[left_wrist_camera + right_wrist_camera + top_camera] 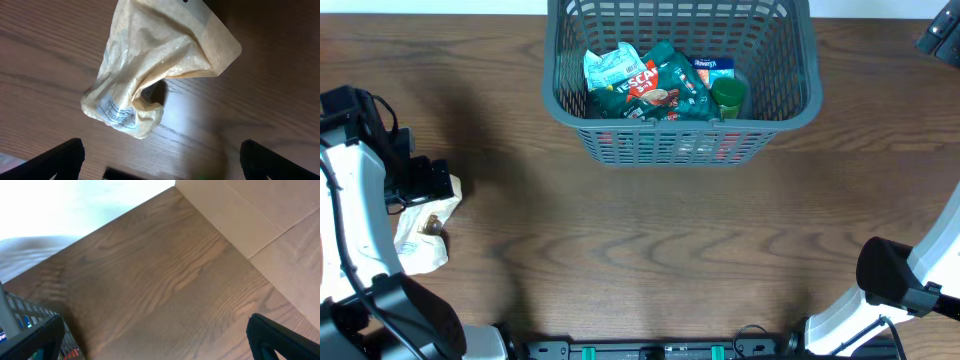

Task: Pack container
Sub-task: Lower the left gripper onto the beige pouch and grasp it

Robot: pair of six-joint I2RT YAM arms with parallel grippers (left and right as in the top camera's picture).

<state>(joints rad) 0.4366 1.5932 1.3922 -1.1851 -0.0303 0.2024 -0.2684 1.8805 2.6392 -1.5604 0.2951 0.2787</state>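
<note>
Left gripper [160, 150]: jaws spread wide, nothing held, hanging just above a crumpled tan pouch [155, 65]; contact can't be told. The pouch lies on the wooden table [650, 220] near its left edge. Right gripper [155, 332]: jaws also wide apart, empty, over bare wood. The container [790, 95] is a dark grey plastic basket, rectangular with rounded corners and lattice sides, at the table's far centre, well apart from the pouch. Inside it: green Nescafé packet [655, 85], white-green packet [610, 68], blue packet [712, 68], green tub [728, 97].
</note>
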